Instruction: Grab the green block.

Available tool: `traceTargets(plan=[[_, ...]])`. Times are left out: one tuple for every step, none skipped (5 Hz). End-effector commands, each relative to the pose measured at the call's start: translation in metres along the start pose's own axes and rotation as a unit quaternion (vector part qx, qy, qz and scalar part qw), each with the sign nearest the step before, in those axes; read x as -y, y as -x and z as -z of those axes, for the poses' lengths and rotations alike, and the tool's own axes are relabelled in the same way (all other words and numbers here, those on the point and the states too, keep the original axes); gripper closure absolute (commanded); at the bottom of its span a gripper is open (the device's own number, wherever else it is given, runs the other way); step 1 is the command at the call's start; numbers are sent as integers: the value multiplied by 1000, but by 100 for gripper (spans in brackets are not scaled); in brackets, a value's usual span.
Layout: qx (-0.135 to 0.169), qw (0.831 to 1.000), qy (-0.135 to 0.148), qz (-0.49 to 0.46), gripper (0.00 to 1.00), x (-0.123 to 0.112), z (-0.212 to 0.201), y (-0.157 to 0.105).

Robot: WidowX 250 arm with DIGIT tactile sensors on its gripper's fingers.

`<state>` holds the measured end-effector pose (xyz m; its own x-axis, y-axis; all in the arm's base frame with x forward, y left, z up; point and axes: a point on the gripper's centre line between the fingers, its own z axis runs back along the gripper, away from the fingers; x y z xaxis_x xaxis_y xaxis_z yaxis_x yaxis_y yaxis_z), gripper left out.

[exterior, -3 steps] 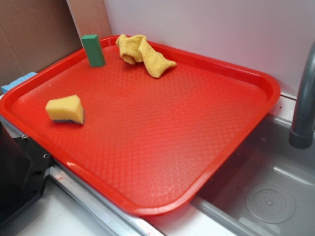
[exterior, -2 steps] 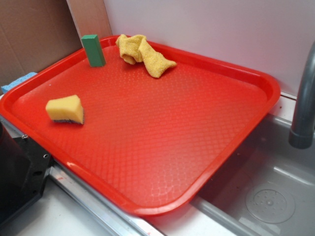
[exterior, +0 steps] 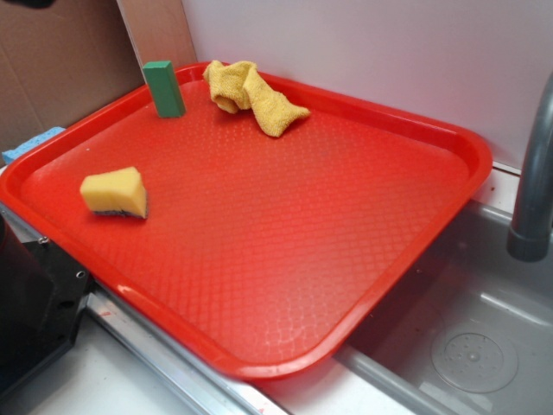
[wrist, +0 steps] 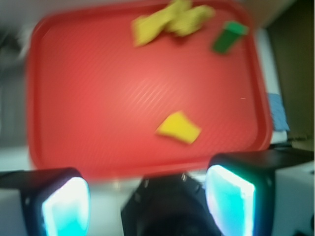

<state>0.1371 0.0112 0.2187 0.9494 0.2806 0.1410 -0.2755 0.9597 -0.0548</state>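
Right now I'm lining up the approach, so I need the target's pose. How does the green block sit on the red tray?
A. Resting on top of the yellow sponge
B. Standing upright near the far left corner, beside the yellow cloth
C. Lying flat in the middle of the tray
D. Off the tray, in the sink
B: the green block stands on end near the tray's far left corner, the yellow cloth just beside it.

Plain white wall panel (exterior: 363,52) at the back, meeting a brown cardboard sheet (exterior: 60,69) at the left corner. Below right, a grey stainless-steel sink basin (exterior: 467,337) with a round drain (exterior: 473,356), and a grey metal faucet pipe (exterior: 534,181) rising at the right edge. Along the front, a pale countertop edge (exterior: 130,380) with a metal rim. Soft, even light, no hard shadows.
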Motion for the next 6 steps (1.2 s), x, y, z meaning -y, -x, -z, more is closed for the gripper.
traceTargets(plan=[[93,979,-4,-183,0,-41,37,-44],[128,968,-11,-216,0,-64,63,-70],[142,960,-23,-239,0,-83,82,-95],[166,955,-39,-242,0,-84,103,-110],[170,953,-72,-240,0,-88,130,-130],[168,954,-90,-233,0,-89,149,-145]])
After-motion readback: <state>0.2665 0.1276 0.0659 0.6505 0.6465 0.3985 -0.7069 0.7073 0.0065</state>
